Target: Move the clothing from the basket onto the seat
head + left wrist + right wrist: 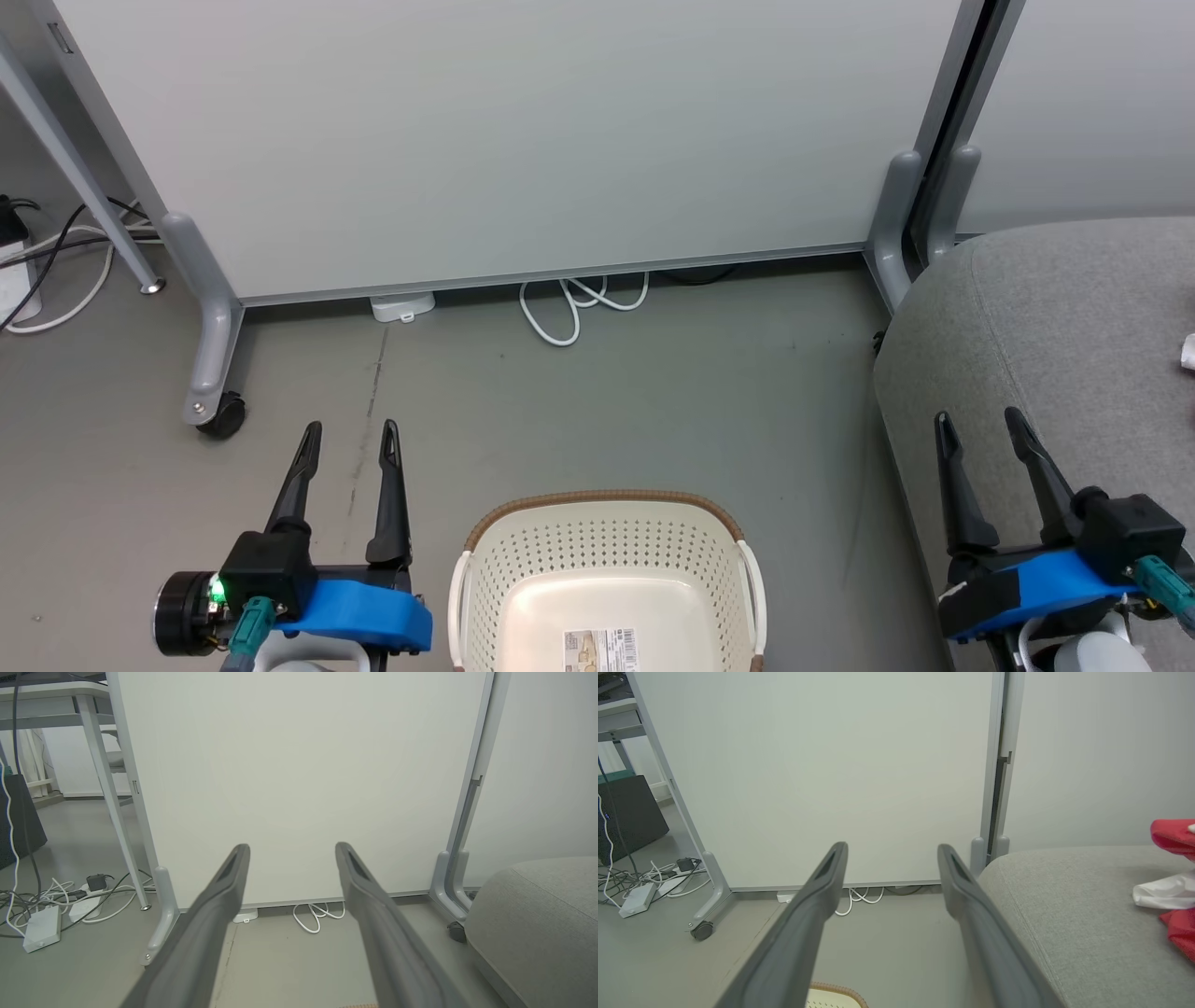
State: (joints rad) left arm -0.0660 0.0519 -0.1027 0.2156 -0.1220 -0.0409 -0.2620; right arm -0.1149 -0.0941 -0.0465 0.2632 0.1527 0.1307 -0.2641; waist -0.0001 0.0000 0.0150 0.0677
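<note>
Your cream-white perforated plastic basket [597, 499] stands on the grey floor [653, 401] between both arms, its barcode sticker [599, 648] showing. Left tool [351, 427] and right tool [977, 416] point forward, fingers spread, gripping nothing. The right tool hangs at the rounded edge of the light-grey fabric seat [1055, 327], and red and white clothing [1174, 835] lies farther right on it.
</note>
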